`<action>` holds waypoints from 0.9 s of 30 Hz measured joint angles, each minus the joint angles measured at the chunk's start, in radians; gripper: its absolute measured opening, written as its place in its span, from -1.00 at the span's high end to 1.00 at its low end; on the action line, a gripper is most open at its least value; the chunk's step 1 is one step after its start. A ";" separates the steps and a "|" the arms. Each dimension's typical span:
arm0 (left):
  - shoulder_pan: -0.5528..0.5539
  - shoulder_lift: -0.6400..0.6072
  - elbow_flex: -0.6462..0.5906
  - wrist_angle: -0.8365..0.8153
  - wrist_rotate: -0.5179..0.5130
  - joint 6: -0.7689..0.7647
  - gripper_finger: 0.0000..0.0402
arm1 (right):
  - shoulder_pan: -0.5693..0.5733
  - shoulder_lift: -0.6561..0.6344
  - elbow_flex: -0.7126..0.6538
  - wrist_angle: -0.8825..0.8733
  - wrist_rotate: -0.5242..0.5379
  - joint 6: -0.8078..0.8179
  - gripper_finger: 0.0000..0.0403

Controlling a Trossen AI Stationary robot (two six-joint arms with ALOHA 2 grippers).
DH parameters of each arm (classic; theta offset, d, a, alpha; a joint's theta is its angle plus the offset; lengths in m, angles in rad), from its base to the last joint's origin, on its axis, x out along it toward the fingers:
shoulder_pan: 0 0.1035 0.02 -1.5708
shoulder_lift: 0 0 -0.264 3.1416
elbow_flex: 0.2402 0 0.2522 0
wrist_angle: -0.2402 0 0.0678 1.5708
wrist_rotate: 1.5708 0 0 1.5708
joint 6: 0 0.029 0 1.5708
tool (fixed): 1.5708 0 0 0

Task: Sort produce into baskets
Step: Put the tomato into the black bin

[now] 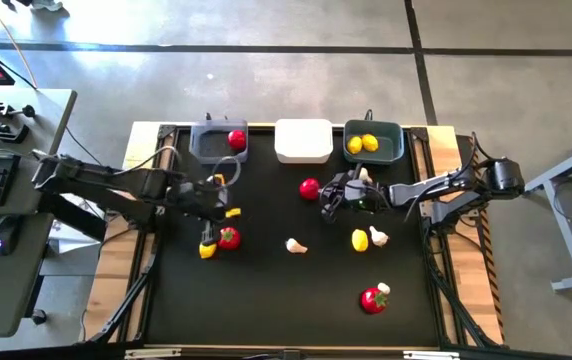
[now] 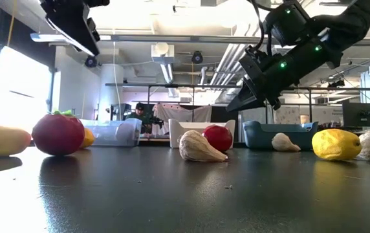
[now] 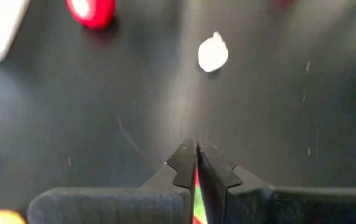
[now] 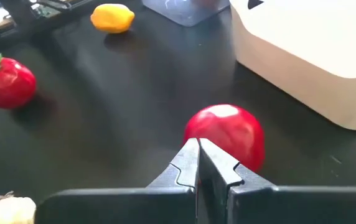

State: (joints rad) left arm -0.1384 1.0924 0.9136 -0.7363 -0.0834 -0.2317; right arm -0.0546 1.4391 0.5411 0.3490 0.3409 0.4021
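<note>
Left fingers: pressed together in the left wrist view, tips (image 3: 196,163) meeting with nothing pinched between them.
Left gripper: the left gripper (image 1: 218,196) hung over the black table (image 1: 266,300) on the left side, in front of the grey basket (image 1: 212,143) and above a tomato (image 1: 229,238) and a lemon (image 1: 207,249) lying side by side.
Right fingers: closed tip to tip (image 4: 198,165) in the right wrist view, empty.
Right gripper: the right gripper (image 1: 332,198) hovered just beside a loose tomato (image 1: 309,187), in front of the white basket (image 1: 303,140).
Grey basket: at the table's far edge, one tomato (image 1: 237,139) inside.
White basket: between the other two; contents could not be told.
Teal basket: the teal basket (image 1: 386,147) sat to the right of the white one, two lemons (image 1: 362,144) inside.
Loose produce, middle: a garlic bulb (image 1: 295,245) lay alone near the table's centre.
Loose produce, right: a lemon (image 1: 360,239) and a garlic bulb (image 1: 378,236) lay touching; nearer the front edge, a tomato (image 1: 372,300) with garlic (image 1: 384,288) just beside it.
</note>
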 joint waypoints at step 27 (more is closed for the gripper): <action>-0.051 0.514 0.306 -0.461 0.051 -0.117 -0.46 | 0.048 0.000 0.000 0.021 0.040 -0.010 0.99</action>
State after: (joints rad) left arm -0.1890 1.6069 1.2198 -1.1976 -0.0325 -0.3491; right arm -0.0065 1.4391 0.5411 0.3702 0.3813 0.3923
